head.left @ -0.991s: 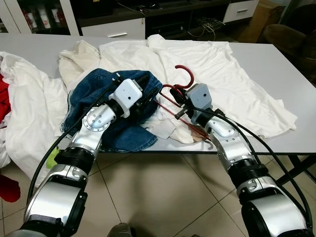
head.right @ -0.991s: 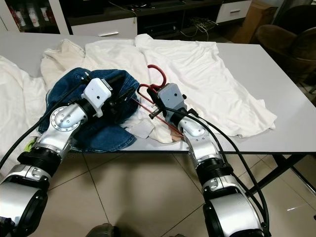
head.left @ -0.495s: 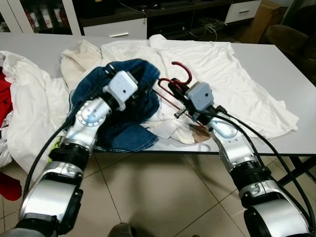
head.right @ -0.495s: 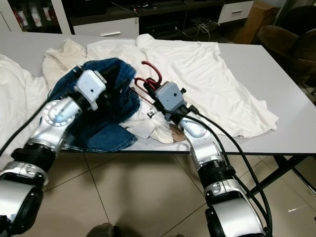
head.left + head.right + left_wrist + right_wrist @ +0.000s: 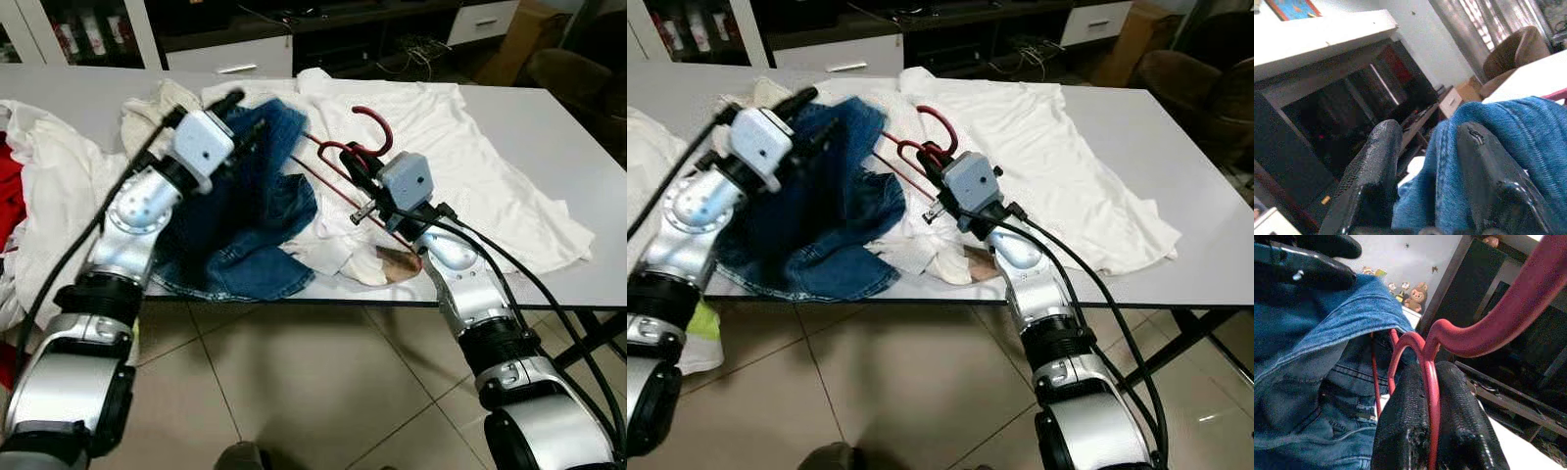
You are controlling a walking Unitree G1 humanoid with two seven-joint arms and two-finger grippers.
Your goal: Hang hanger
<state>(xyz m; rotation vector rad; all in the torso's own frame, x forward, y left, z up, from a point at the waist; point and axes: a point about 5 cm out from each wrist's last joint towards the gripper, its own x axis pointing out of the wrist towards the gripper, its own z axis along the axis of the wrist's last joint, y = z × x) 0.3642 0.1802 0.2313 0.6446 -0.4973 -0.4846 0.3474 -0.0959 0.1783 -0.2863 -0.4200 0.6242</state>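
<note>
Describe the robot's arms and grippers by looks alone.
Both arms are silver, jointed metal segments with black collars and black cables looped outside. A pale grey camera box sits on each wrist. The left gripper and right gripper each have two long, black, textured fingers.

hanger: dark red plastic hanger [image 5: 345, 157], curved hook up, tilted
place: above white cloth, beside blue denim
</note>
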